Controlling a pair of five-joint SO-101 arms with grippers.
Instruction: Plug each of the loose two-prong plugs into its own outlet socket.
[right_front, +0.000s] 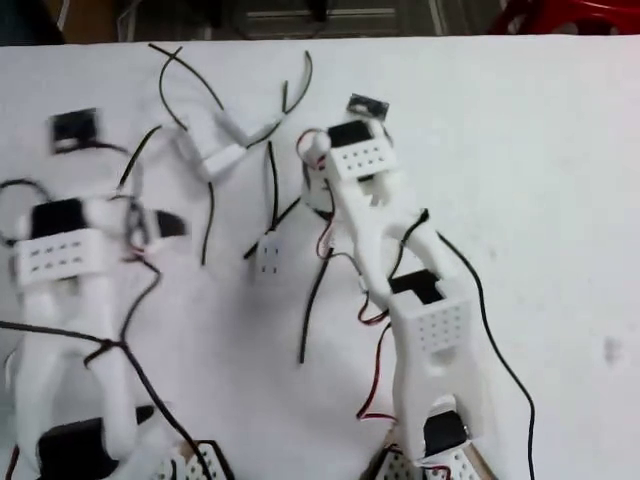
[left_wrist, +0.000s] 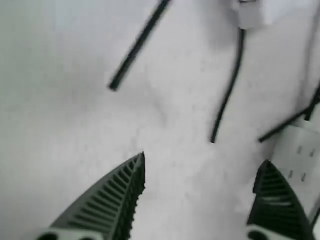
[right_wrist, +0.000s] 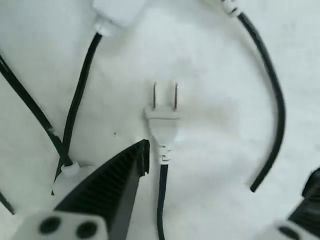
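right hand (right_wrist: 228, 160): yours was released, its fingers (right_wrist: 120, 185) spread wide just above the surface (right_wrist: 225, 75), grasping nothing.
plug (right_wrist: 162, 125): it lay flat on the surface just ahead of that hand, close beside the tip of one finger and well off from the other, so it sat off-centre in the gap.
long axis: it ran straight away from your right hand, with the cord (right_wrist: 161, 200) trailing back between the fingers and the prongs (right_wrist: 165, 95) pointing away.
what the move turned on: as i judge it, you needed to shift sideways to centre the plug body before clenching across its width.
left hand (left_wrist: 202, 162): yours was also released and empty, over bare surface.
outlet socket (left_wrist: 300, 150): a white block with slots lay just beside one finger of your left hand, outside the gap.
nearer arm: the right was nearer the plug, the left nearer the socket.
farther off: a white body (left_wrist: 255, 12) on a black lead lay beyond your left hand; i cannot tell whether it was a plug or a socket.
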